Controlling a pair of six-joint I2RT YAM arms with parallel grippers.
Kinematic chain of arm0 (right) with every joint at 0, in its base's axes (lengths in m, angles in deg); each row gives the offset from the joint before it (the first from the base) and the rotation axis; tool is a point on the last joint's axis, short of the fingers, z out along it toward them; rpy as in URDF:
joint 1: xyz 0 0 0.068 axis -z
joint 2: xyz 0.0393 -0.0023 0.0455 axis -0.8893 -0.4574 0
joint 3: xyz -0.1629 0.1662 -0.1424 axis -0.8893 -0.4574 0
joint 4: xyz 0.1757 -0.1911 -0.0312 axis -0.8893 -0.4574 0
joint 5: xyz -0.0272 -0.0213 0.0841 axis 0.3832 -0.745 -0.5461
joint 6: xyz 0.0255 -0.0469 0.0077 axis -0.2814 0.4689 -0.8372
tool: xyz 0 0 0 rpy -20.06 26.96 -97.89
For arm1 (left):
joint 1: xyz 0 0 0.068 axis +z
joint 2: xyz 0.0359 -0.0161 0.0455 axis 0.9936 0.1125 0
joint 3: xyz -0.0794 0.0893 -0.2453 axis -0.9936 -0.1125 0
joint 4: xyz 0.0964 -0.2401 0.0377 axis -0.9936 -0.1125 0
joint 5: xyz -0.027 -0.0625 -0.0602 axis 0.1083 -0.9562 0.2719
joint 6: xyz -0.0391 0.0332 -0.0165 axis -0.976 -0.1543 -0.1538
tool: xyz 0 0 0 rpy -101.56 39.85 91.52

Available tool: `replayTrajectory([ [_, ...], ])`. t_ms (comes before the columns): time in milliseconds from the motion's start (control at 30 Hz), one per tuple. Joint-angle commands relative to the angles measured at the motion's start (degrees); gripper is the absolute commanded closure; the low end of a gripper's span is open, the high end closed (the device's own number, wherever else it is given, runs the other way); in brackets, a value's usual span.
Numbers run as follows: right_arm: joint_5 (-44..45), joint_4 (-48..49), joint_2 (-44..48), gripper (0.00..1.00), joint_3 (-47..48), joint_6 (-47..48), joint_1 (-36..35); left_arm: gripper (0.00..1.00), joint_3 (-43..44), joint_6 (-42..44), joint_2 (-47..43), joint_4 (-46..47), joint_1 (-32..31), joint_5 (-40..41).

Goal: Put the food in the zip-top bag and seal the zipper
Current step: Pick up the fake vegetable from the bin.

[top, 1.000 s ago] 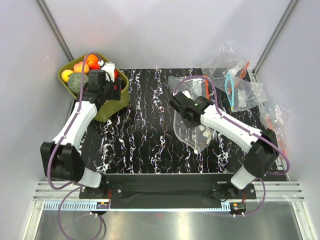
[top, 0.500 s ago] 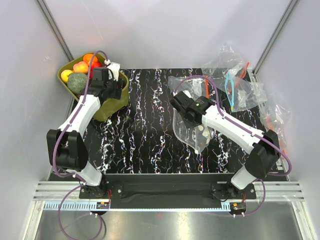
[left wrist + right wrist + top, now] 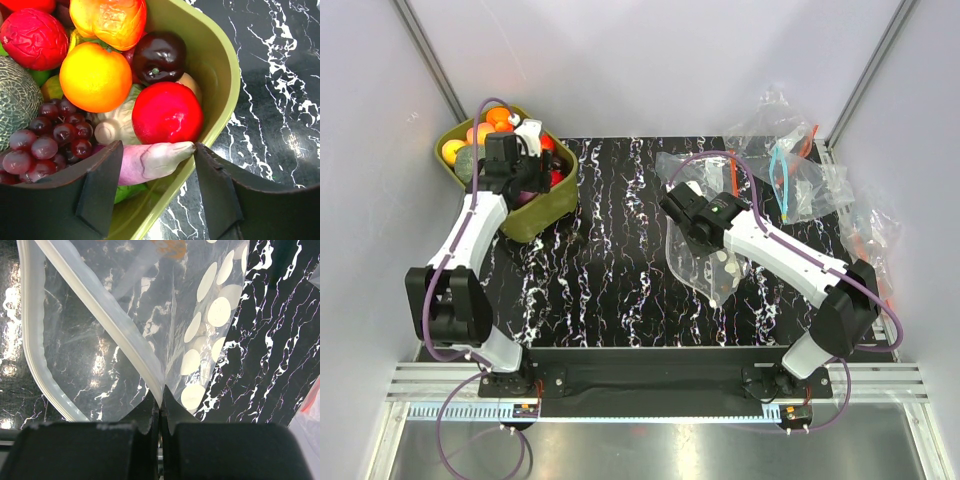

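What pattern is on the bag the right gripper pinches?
The bag is clear with white round dots; right wrist view.

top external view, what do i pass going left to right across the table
olive-green tub → dotted zip-top bag → pile of clear bags with blue and orange strips

Glossy food (image 3: 95, 76), an orange, a red ball, a dark plum and grapes, lies heaped in a green tub (image 3: 217, 70) at the far left. The clear white-dotted bag (image 3: 692, 266) is right of centre, its zipper (image 3: 100, 315) unsealed.
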Motion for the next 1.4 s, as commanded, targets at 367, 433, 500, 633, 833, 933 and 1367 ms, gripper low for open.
replayTrajectory([
  [367, 0.2, -0.2, -0.5, 1.0, 0.8, -0.1, 0.5, 0.44, 3.0, 5.3, 5.0, -1.1, 0.3, 7.6],
  [433, 0.2, -0.2, -0.5, 1.0, 0.6, -0.1, 0.4, 0.58, 3.2, 5.3, 4.9, -1.2, 0.3, 8.6],
  [500, 0.6, -0.2, -0.6, 1.0, 0.6, -0.1, 0.4, 0.71, 2.8, 4.8, 4.0, -0.5, 0.3, 9.3],
  [633, 1.5, -0.2, -0.8, 1.0, 1.0, -0.7, 0.4, 0.8, 1.8, 4.0, 0.6, 1.0, 0.1, 7.6],
  [833, 1.5, -0.9, -1.4, 1.0, 3.3, -1.0, 0.5, 0.83, -2.5, 1.5, -10.9, 6.0, -2.6, 4.0],
  [933, 1.3, -0.8, -1.0, 1.0, 3.8, -1.2, 0.4, 0.83, -4.2, -0.3, -16.8, 7.6, -3.9, 3.4],
  [1367, -0.6, 1.2, -1.2, 1.0, 6.8, -1.2, 0.7, 0.85, -10.4, -23.7, -32.6, 16.5, -6.7, -16.7],
])
